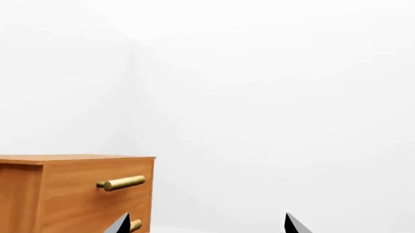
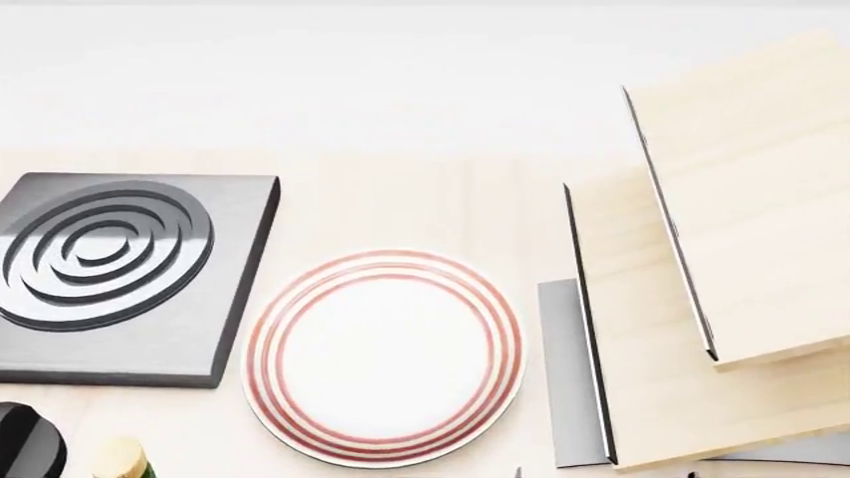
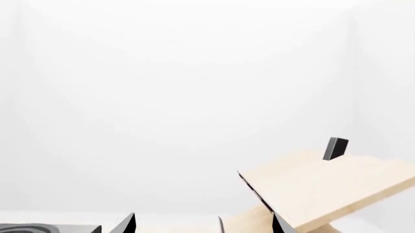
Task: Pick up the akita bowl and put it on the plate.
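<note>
The plate (image 2: 385, 357), white with thin red rings near its rim, lies flat on the light wooden table in the head view, with nothing on it. The akita bowl is partly in view at the front left corner of the head view. Only the two dark fingertips of my left gripper (image 1: 206, 225) show, far apart and open, with nothing between them. My right gripper (image 3: 204, 225) is likewise open and holds nothing, its tips spread wide. The tips of my right gripper just show at the bottom edge of the head view.
A square dark-grey burner (image 2: 119, 269) with concentric rings sits left of the plate. Slanted light wooden panels (image 2: 743, 249) stand to its right. A wooden drawer cabinet (image 1: 71, 194) with a gold handle (image 1: 122, 183) is near the left gripper. The round black akita bowl sits at the front left.
</note>
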Motion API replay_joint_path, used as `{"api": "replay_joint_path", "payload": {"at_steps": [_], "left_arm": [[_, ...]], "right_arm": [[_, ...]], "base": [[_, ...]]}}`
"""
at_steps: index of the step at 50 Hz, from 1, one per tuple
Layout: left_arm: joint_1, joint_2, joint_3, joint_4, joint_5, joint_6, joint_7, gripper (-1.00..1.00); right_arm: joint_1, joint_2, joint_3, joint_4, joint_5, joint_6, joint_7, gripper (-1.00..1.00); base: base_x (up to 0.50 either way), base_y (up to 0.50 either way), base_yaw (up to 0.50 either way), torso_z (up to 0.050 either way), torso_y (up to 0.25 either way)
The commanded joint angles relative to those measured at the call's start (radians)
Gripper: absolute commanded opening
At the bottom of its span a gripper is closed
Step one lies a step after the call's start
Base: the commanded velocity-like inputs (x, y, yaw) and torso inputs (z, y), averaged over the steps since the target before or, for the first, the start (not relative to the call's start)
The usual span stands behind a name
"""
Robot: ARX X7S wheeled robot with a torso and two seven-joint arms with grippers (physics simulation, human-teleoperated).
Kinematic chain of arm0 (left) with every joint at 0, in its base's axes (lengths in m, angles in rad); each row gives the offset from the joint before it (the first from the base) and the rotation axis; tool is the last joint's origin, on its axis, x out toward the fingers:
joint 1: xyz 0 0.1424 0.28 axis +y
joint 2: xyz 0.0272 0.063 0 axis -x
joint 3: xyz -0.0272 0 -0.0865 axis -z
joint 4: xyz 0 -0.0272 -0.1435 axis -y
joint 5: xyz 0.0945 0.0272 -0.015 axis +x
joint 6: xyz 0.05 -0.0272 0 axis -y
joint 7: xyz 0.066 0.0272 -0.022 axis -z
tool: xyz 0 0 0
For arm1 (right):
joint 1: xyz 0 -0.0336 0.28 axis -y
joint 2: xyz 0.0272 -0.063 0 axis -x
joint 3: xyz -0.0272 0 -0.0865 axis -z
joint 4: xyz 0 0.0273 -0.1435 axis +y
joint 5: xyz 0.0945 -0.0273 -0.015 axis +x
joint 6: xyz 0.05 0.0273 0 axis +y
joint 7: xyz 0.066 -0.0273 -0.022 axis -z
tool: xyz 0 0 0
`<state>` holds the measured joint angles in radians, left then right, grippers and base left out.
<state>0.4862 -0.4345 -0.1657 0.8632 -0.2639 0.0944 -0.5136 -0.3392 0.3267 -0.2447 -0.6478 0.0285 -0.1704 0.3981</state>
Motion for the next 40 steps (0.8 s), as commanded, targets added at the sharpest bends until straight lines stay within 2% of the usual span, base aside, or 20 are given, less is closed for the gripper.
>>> {"api": "replay_joint_path", "payload": {"at_steps": [1, 10, 15, 18, 26, 35, 40], "left_arm": [[0.076, -0.072, -0.162, 0.117, -0.083, -0.134, -0.054, 1.0], [0.133, -0.17, -0.344, 0.169, -0.233, -0.259, -0.097, 1.0], [0.142, -0.281, -0.458, 0.154, -0.398, -0.369, -0.131, 1.0], [0.152, -0.318, -0.509, 0.134, -0.489, -0.393, -0.118, 1.0], [0.089, -0.441, -0.53, 0.087, -0.563, -0.52, -0.202, 1.0], [0.042, -0.606, -0.587, 0.004, -0.824, -0.646, -0.229, 1.0], [0.059, -0.645, -0.633, -0.022, -0.92, -0.702, -0.213, 1.0]], "right_arm": [[0.003, 0.003, 0.001, 0.013, 0.013, -0.007, 0.005, 1.0], [0.019, 0.0, -0.01, 0.041, 0.012, -0.004, 0.004, 1.0], [0.028, -0.001, -0.012, 0.051, 0.015, 0.002, 0.006, 1.0], [0.041, -0.002, -0.017, 0.058, 0.014, 0.011, 0.004, 1.0], [0.077, -0.006, -0.015, 0.085, 0.029, 0.05, 0.006, 1.0], [0.096, -0.007, -0.014, 0.109, 0.04, 0.061, 0.009, 1.0], [0.105, -0.008, -0.017, 0.122, 0.041, 0.065, 0.011, 1.0]], "base": [[0.0, 0.0, 0.0, 0.0, 0.0], [0.0, 0.0, 0.0, 0.0, 0.0], [0.0, 0.0, 0.0, 0.0, 0.0], [0.0, 0.0, 0.0, 0.0, 0.0], [0.0, 0.0, 0.0, 0.0, 0.0], [0.0, 0.0, 0.0, 0.0, 0.0], [0.0, 0.0, 0.0, 0.0, 0.0]]}}
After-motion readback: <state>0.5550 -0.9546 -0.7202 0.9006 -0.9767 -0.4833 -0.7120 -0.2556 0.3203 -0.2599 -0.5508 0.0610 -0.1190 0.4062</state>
